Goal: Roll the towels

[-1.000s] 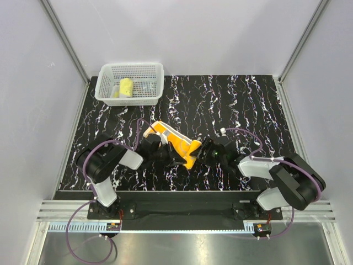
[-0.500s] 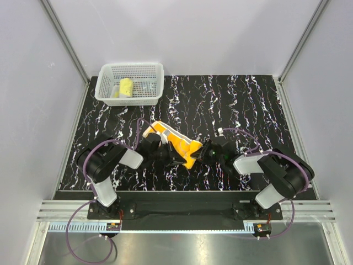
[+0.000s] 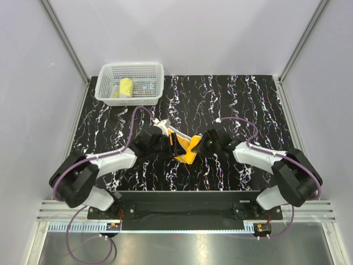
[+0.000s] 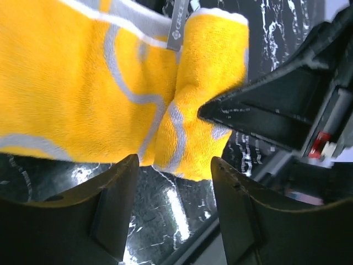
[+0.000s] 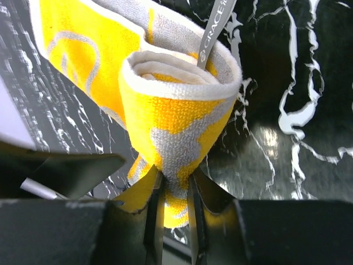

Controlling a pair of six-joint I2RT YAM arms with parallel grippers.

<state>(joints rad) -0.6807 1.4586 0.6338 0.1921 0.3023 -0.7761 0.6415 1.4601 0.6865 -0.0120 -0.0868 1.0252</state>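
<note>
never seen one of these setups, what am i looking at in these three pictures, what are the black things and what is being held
Two robot arms are bolted at the near edge of a black marbled table. The overhead picture looks down from above; the other two come from a camera on each wrist. The right hand is pinched shut on a partly rolled yellow towel. The left hand is open next to it, fingers apart. At the far left corner, a white basket holds one finished roll.
</note>
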